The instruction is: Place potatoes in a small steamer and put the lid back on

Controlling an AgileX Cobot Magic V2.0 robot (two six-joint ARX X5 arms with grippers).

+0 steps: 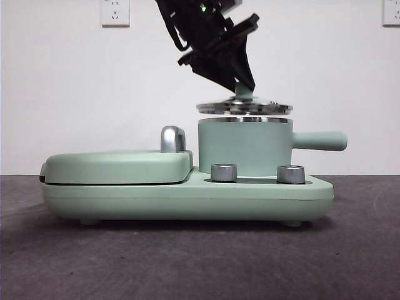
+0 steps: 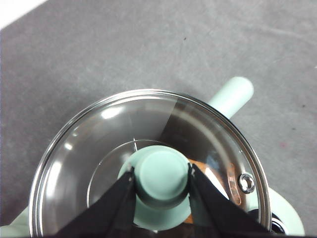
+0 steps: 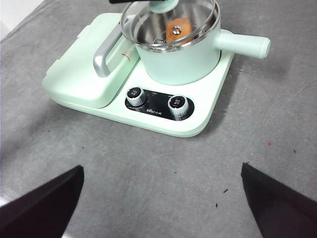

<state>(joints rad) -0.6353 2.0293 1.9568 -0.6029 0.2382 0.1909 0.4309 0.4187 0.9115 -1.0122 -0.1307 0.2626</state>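
Left gripper (image 1: 240,84), descending from above, grips the mint-green knob (image 2: 161,177) of the lid (image 2: 84,163) between its two black jaws. The lid hangs just above the steel rim of the small steamer (image 1: 240,147), slightly tilted, with a narrow gap visible in the front view; whether any edge touches the rim cannot be told. The potatoes (image 3: 179,29) lie inside the steamer, seen through the glass directly beneath the gripped knob. Right gripper (image 3: 161,208) waits well apart over the grey table (image 3: 148,173), jaws spread wide, holding nothing. The steamer sits on the green cooker base (image 1: 187,200).
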